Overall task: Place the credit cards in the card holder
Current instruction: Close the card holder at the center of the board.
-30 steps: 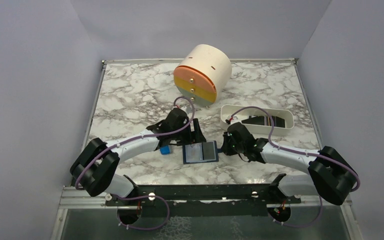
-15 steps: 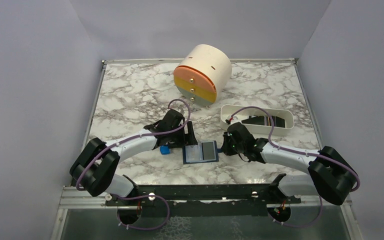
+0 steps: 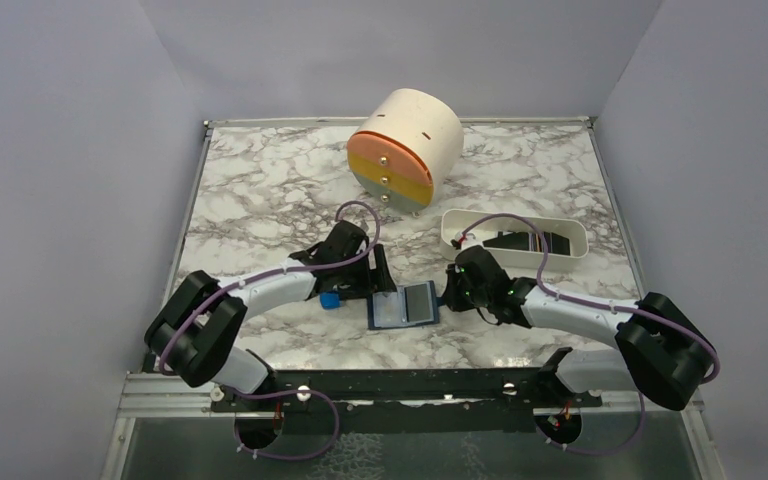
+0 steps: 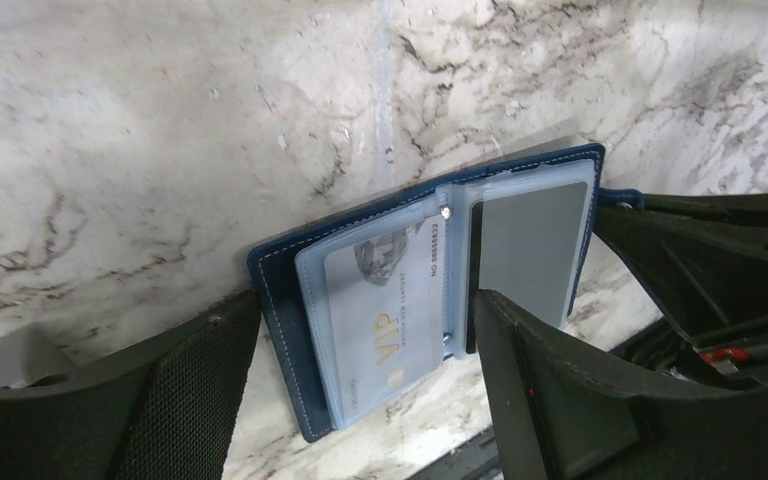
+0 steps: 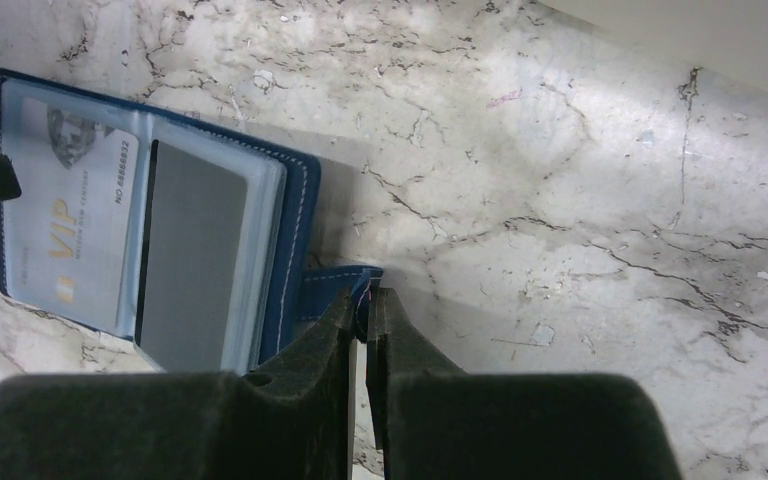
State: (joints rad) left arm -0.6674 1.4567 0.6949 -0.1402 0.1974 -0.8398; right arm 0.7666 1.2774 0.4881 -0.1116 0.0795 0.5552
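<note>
Open wallet (image 3: pixel 403 305) flat on table (image 3: pixel 260 200), right pincer (image 5: pixel 365 300) clamps it by its tab (image 5: pixel 335 285), left pincer (image 4: pixel 360 300) wide apart just behind it.

Flat on the table (image 3: pixel 260 190), the card holder (image 3: pixel 403 305), lying open. In its left half, one credit card (image 4: pixel 390 310). Just left of the card holder, a small block (image 3: pixel 330 299); at its right edge, the right hand (image 3: pixel 450 295); behind to the right, a tray (image 3: pixel 560 252); far behind, a round drum (image 3: pixel 405 148).

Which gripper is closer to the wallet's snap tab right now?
Right. The right gripper is shut on the snap tab at the wallet's right edge; the left gripper is open at the wallet's other half, near the VIP card.
</note>
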